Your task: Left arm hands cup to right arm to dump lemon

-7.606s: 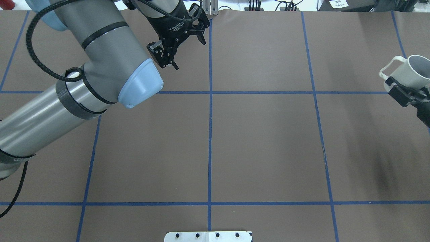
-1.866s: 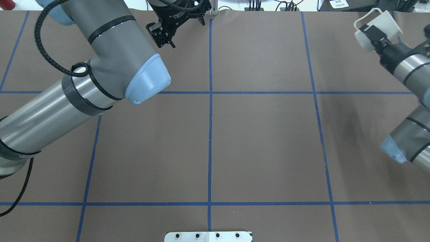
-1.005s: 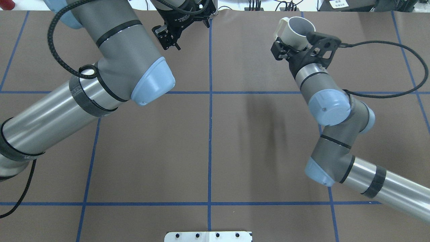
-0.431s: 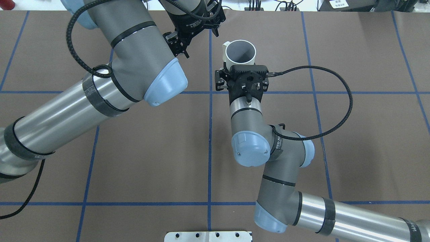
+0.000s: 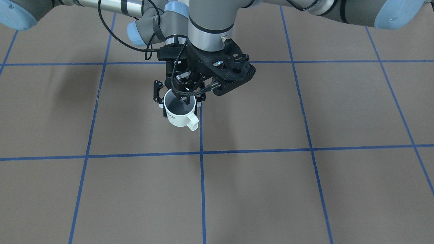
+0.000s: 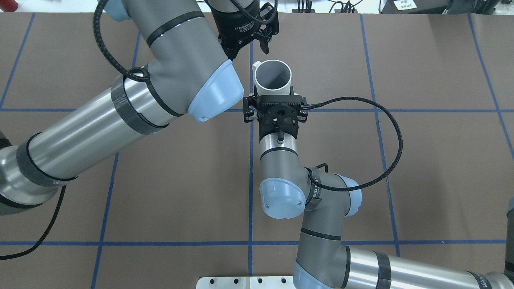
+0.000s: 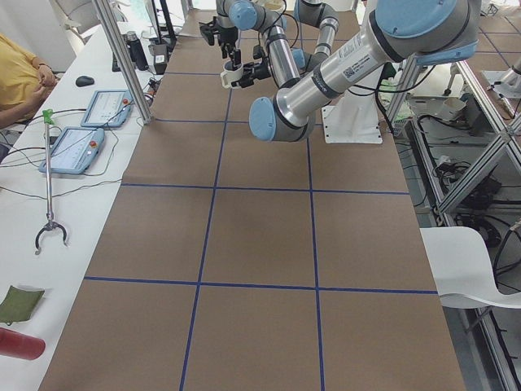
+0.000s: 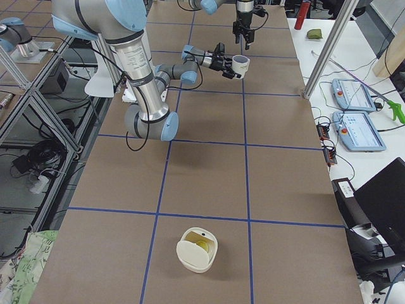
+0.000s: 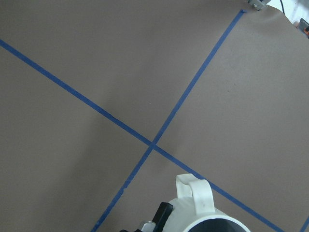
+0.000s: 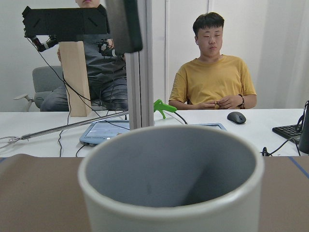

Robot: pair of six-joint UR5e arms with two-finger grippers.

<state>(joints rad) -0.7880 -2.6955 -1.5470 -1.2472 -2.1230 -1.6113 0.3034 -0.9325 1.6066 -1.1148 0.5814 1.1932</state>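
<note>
- The right gripper (image 5: 179,101) clamps the off-white cup (image 6: 273,76) by its sides, holding it upright and mouth-up above the table (image 6: 421,160), beside a crossing of blue tape lines (image 6: 250,168).
- The left gripper (image 6: 249,51) hangs just over the cup's rim on the handle side, fingers spread, close to the table's far edge.
- Wide brown tabletop stretches to either side of the pair.
- A white container (image 8: 190,258) with something yellow inside sits well apart, toward the robot's right end.

Overhead looking forward and down, front view facing back, two side views, both wrist cameras close on cup (image 10: 169,164)
</note>
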